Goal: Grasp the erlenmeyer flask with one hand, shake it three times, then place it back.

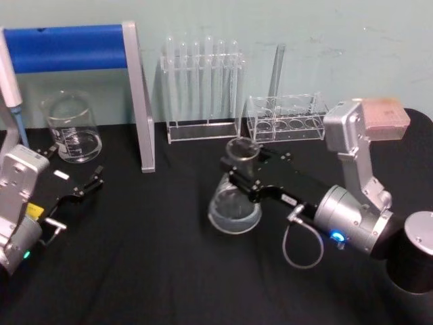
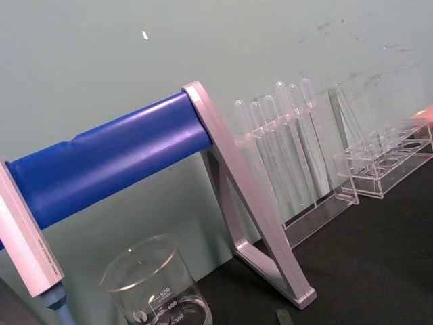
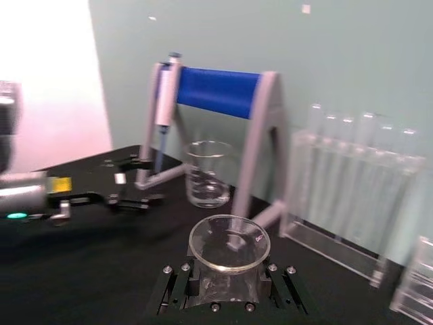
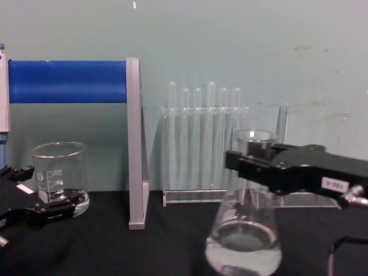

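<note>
The black blocky right gripper (image 1: 238,177) clamps the narrow neck of the clear glass conical erlenmeyer flask (image 1: 233,203) mid-table, probably the best hold on smooth, breakable, bottom-heavy glass, while the left gripper (image 1: 76,170) rests open-fingered at the table's left.

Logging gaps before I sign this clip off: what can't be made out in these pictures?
Chest view: the erlenmeyer flask, base at the bottom edge: resting on the table or lifted, unclear.
Chest view: the right gripper covers its neck.
Head view: its markings are too small.
Left wrist view: the beaker is cut off by the bottom edge.
Chest view: the left gripper, parked, is cropped by the left edge.
</note>
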